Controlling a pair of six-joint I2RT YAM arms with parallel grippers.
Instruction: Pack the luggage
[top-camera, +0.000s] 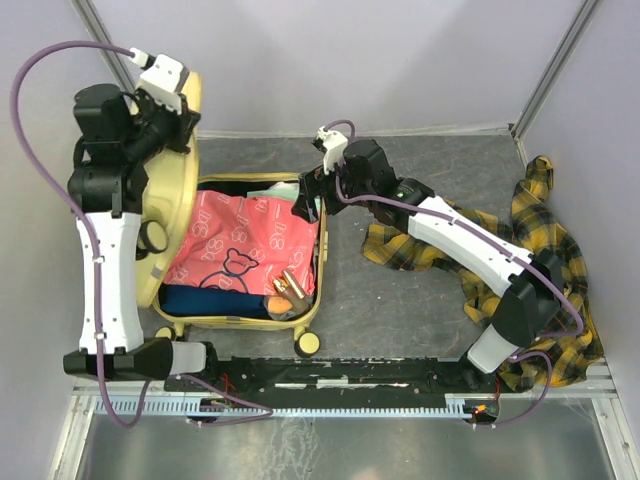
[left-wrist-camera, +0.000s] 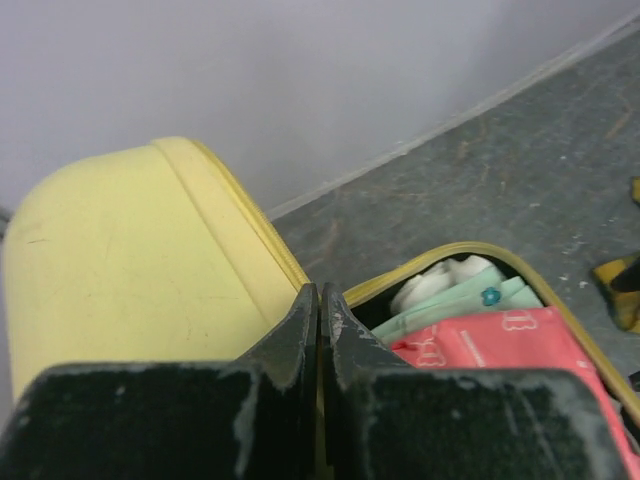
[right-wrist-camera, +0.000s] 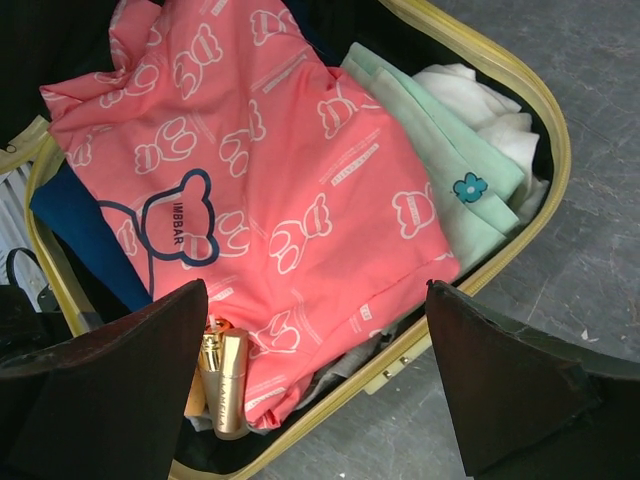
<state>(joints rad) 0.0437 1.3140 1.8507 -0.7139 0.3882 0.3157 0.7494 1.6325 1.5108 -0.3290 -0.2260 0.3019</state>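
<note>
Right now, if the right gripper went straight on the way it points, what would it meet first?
Probably the pink bear-print shirt lying on top in the luggage, straight ahead of the open right gripper; depth is unclear.

The luggage (left-wrist-camera: 120, 260) had a hard, smooth shell of matt plastic, faintly scuffed. The pink cloth (right-wrist-camera: 280, 190) looked soft and thin, its pattern printed on. The gold tube (right-wrist-camera: 228, 385) gleamed like polished metal. The grey table (left-wrist-camera: 520, 160) was rough and scratched, and the plaid shirt (top-camera: 560, 250) was soft woven cloth.
</note>
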